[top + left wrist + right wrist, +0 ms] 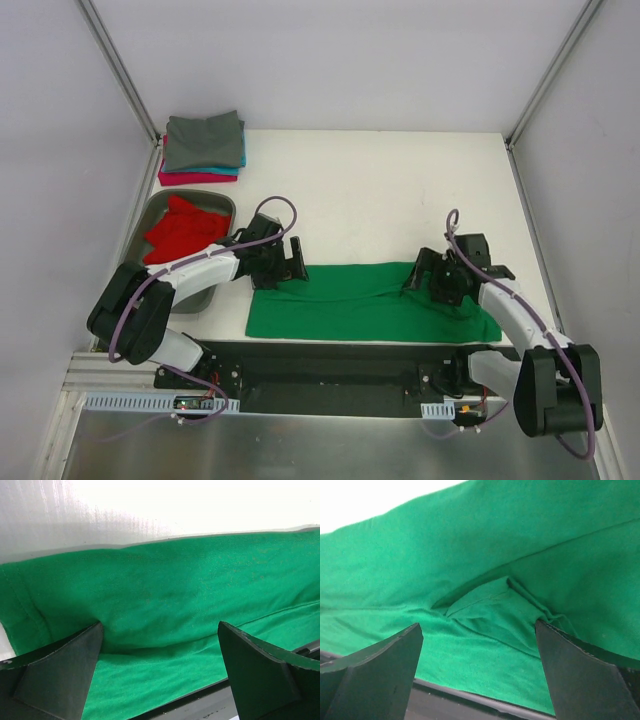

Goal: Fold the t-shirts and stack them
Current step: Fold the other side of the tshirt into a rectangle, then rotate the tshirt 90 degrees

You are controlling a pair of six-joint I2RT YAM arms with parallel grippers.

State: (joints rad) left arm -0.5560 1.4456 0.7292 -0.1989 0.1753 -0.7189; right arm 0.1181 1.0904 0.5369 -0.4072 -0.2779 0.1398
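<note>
Top external view gives you the green t-shirt (pixel 370 300) folded into a long band along the near edge of the table (pixel 400 190). The left gripper (pixel 285 268) is over its far-left corner and the right gripper (pixel 425 280) over its far-right part. Both wrist views show the fingers (pixel 60 675) spread wide, with cloth beneath them and nothing pinched between. At the far left, the grey, teal and pink folded t-shirts (pixel 203 150) sit stacked, and the red t-shirt (pixel 185 228) lies crumpled in the tray (pixel 215 196) just on the near side of them. Watch the right side: a bunched tuck of fabric (pixel 490 610) lies between those fingers, and if you close there you'll likely catch the wrinkle and press it into the next fold. On the left you could pinch only the top layer, so the band peels open. Lifting unevenly would skew the band toward the near table edge.
</note>
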